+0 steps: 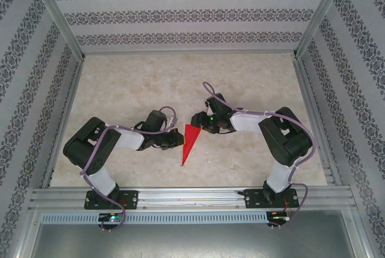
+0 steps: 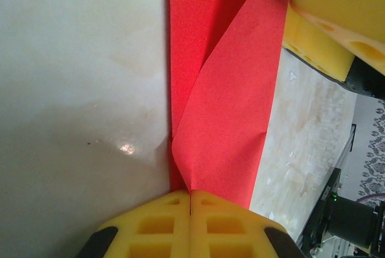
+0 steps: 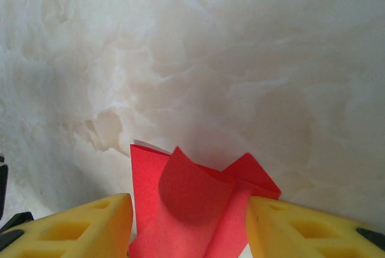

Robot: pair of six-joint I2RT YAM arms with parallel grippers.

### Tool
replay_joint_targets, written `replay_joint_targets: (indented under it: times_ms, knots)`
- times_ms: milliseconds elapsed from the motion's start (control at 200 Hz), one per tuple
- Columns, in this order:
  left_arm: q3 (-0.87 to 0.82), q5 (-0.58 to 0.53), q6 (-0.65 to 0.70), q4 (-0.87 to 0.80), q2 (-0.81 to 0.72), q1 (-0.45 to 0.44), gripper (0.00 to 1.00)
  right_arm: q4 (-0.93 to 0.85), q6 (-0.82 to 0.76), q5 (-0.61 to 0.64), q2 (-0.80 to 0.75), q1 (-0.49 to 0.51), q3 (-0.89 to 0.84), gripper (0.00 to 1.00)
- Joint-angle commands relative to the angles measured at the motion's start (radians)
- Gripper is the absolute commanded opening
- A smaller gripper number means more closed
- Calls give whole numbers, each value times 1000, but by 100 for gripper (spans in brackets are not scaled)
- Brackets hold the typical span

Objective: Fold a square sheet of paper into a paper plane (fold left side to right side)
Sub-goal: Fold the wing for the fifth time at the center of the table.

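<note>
Robotics lab cell: aluminium-profile frame (image 1: 192, 196), wallpaper-patterned enclosure walls (image 1: 186, 14), marble-look tabletop (image 1: 180, 83), 2 bolted arms (image 1: 99, 147).

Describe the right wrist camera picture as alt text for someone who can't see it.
A folded red paper, its loose flaps curling upward, sits inside the open right gripper, whose yellow fingers stand apart at the bottom corners. Beyond it stretches a pale, marbled table.

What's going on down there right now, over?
Left tool shut against the paper plane. Right tool open, straddling its wide end. One flap lifted, not flat.
</note>
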Motion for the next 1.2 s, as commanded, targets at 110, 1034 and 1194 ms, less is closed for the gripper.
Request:
replay_joint_targets:
  times_ms: [110,1034,1194]
  knots:
    - [26,-36,28,-10,75,-4,0,18,-15,8,15,22,-28,56]
    - [58,-88,34,-93,113,-14,0,30,-17,37,-98,6,-69,56]
    - [59,-89,34,-93,114,-13,0,26,-16,45,-158,7,-89,47]
